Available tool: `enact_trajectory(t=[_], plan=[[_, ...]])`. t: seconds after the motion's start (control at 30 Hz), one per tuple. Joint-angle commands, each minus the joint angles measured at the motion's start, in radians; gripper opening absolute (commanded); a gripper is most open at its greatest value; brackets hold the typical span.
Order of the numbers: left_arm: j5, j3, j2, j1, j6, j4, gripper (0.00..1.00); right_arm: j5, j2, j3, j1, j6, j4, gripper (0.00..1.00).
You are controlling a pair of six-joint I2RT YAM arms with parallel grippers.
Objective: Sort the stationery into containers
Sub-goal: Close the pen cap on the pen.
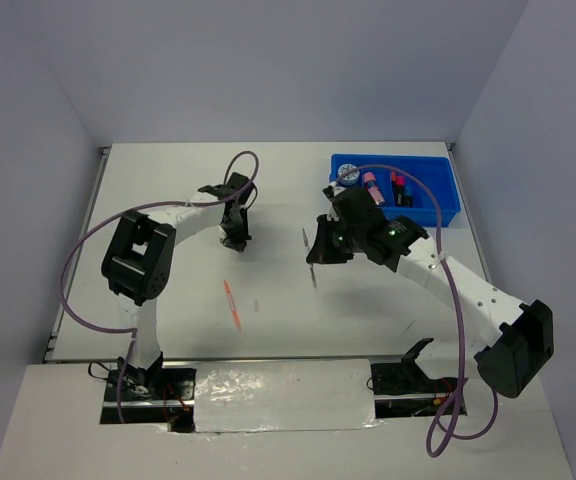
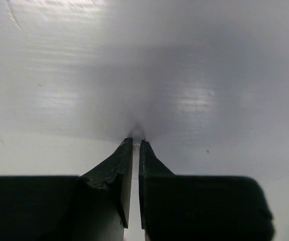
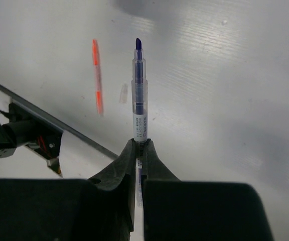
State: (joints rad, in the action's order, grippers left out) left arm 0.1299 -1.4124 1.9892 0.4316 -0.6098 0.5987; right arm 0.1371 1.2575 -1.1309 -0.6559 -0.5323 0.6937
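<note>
Tabletop [image 1: 168, 180]: pale and smooth-looking, so I'd expect thin things lying flat on it to be awkward to pinch.
Left gripper [image 1: 236, 242]: hangs over the table left of centre, fingers drawn in to a narrow slit. A pale speck sits at the tips in the wrist view, and I cannot tell whether anything is pinched.
Orange pen [image 1: 232, 305]: lies loose and flat toward the near edge, well apart from the tray. It looks light, stiff and round, so likely to roll. Best taken mid-barrel, across its width.
Clear pen [image 3: 138, 90]: held near its middle, dark tip pointing away, above the table. Probably light, rigid, slick plastic that may swivel in so short a hold.
Right gripper [image 3: 138, 143]: clamped on the clear pen, between table centre and tray.
Blue tray [image 1: 443, 205]: far right corner, with a tape disc [image 1: 349, 174], a pink cylinder [image 1: 373, 184] and a highlighter [image 1: 398, 188] inside.
</note>
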Motion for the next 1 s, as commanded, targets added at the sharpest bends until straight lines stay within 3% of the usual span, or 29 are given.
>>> enact_trajectory(t=[0.0, 0.23, 0.47, 0.6, 0.83, 0.97], plan=[[-0.136, 0.015, -0.113, 0.01, -0.018, -0.005, 0.0, 0.114, -0.038, 0.054, 0.004, 0.003, -0.146, 0.0], [-0.378, 0.084, -0.435, 0.01, -0.048, -0.244, 0.0, 0.214, -0.13, 0.149, 0.001, -0.084, -0.333, 0.0], [-0.55, 0.28, -0.713, 0.009, -0.226, -0.661, 0.0, 0.148, -0.274, 0.247, -0.043, -0.214, -0.511, 0.0], [-0.593, 0.355, -0.811, 0.009, -0.311, -0.861, 0.0, 0.122, -0.282, 0.227, -0.143, -0.183, -0.574, 0.0], [-0.628, 0.339, -0.843, 0.009, -0.338, -0.882, 0.0, 0.079, -0.267, 0.204, -0.2, -0.149, -0.606, 0.0], [-0.632, 0.337, -0.854, 0.009, -0.354, -0.878, 0.0, 0.029, -0.265, 0.158, -0.203, -0.078, -0.531, 0.0]])
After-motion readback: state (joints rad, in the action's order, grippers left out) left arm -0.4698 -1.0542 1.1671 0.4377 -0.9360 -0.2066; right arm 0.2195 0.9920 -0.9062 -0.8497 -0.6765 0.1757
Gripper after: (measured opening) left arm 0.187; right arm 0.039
